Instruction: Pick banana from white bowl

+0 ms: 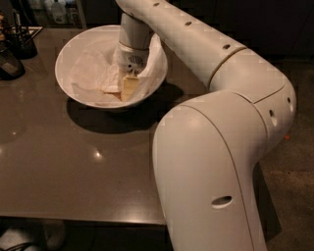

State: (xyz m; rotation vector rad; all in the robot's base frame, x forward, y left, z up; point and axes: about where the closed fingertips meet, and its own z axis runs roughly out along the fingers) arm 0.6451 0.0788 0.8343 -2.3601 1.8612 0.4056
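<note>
The white bowl (81, 46) stands at the back left of the dark table, lined with crumpled white paper (91, 68). My gripper (128, 88) reaches straight down into the bowl's right half and sits low against the paper at the bottom. Only a thin tan strip of the banana (111, 90) shows just left of the gripper, and the rest is hidden behind it and the white paper. I cannot tell whether the gripper holds it. My white arm runs from the bowl to the right and fills the lower right of the view.
Small dark containers (11, 62) stand at the table's far left edge, next to the bowl. The brown table (73, 162) ends at a front edge near the bottom. Bottles (59, 9) stand in the dark behind the table.
</note>
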